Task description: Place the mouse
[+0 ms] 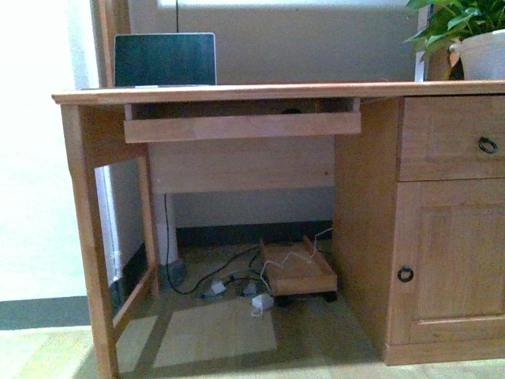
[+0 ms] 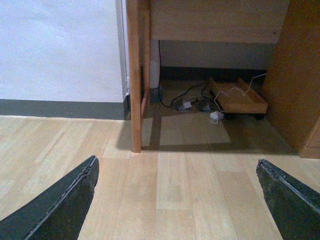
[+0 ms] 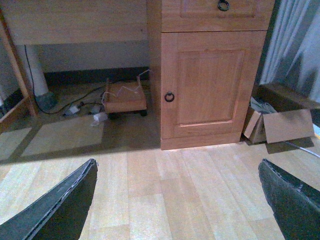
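Fingers (image 2: 65, 200) of the left gripper (image 2: 176, 162) stood spread wide with nothing between them, hanging over bare wooden floor (image 2: 190, 200) in front of the desk's left leg (image 2: 135, 85). The right gripper (image 3: 177, 162) was the same, its dark fingers (image 3: 60, 205) splayed and empty above the floorboards, facing the cupboard door (image 3: 202, 82) on the desk's right side.

From the front view the desk (image 1: 237, 93) filled the frame, and neither arm showed in it. A laptop (image 1: 164, 59) stood open on the left part of the desktop with its screen dark. A potted plant (image 1: 473, 39) sat at the far right end of the top. Under the top a pull-out tray (image 1: 237, 126) hung partly drawn. The mouse (image 1: 292, 110) showed only as a small dark hump just over the tray's front board, right of its middle (too little of it was visible to tell more). It lay well apart from both grippers.

Right of the knee space were a drawer (image 1: 450, 138) with a ring handle and, below it, the cupboard door. On the floor under the desk a low wooden stand on wheels (image 1: 298, 272) sat near the cupboard side, with a white cord draped over it. Dark cables and small adapters (image 1: 233, 286) lay just beside it. In the right wrist view an opened cardboard box (image 3: 280, 127) lay on the floor near the cupboard's far side.
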Controlling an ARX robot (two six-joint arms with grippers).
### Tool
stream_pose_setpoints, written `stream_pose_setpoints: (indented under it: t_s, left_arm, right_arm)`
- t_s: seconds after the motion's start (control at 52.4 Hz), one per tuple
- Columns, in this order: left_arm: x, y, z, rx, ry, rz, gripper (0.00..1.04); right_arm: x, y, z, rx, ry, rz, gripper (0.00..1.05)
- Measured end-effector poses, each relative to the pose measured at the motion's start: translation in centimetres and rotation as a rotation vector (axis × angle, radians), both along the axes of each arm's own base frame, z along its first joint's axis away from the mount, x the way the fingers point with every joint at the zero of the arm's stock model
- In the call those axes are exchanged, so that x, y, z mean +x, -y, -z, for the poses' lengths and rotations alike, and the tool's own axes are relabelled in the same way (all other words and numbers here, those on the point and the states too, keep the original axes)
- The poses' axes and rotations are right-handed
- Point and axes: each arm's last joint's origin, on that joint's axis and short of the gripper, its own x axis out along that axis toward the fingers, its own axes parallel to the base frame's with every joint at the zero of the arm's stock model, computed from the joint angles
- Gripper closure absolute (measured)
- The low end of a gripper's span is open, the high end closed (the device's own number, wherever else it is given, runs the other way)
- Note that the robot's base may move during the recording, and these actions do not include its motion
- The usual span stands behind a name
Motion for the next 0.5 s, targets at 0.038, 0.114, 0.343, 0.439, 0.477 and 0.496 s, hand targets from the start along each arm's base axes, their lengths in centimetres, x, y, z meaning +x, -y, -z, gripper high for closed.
stream_pose_setpoints:
  t_s: [0.038,0.114,0.343,0.439,0.477,0.496]
  left_arm:
    - [0.0,0.0,0.0,0.0,0.0,0.0,0.08]
    - [0.0,0.0,0.0,0.0,0.0,0.0,0.08]
    - [0.0,0.0,0.0,0.0,0.0,0.0,0.08]
    - [0.0,0.0,0.0,0.0,0.0,0.0,0.08]
    - [0.0,0.0,0.0,0.0,0.0,0.0,0.08]
    - [0.0,0.0,0.0,0.0,0.0,0.0,0.08]
  right_arm:
    - [0.0,0.0,0.0,0.0,0.0,0.0,0.07]
    - [0.0,0.0,0.0,0.0,0.0,0.0,0.07]
    - [0.0,0.0,0.0,0.0,0.0,0.0,0.07]
    - [0.0,0.0,0.0,0.0,0.0,0.0,0.07]
    - [0.0,0.0,0.0,0.0,0.0,0.0,0.07]
    - [0.0,0.0,0.0,0.0,0.0,0.0,0.07]
